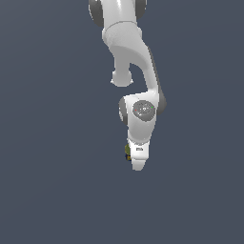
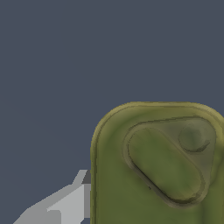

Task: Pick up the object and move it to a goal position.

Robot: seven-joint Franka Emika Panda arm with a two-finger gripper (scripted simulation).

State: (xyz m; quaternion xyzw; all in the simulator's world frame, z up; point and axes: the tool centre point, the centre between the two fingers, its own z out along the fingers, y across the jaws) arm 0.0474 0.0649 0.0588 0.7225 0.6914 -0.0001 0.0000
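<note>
- Right at the end effector (image 1: 137, 164), the can (image 1: 127, 151) shows only as a sliver of yellow and dark print beside the white hand; the arm (image 1: 131, 47) hides the fingertips there.
- Whether the fingers are closed on the can, I cannot tell; one grey finger (image 2: 70, 203) sits against its side in the wrist view.
- To do this step well, I would confirm firm contact on both sides before lifting, then rise straight.
- Its olive-green top (image 2: 162, 166) has rounded corners and a pressed oval groove.
</note>
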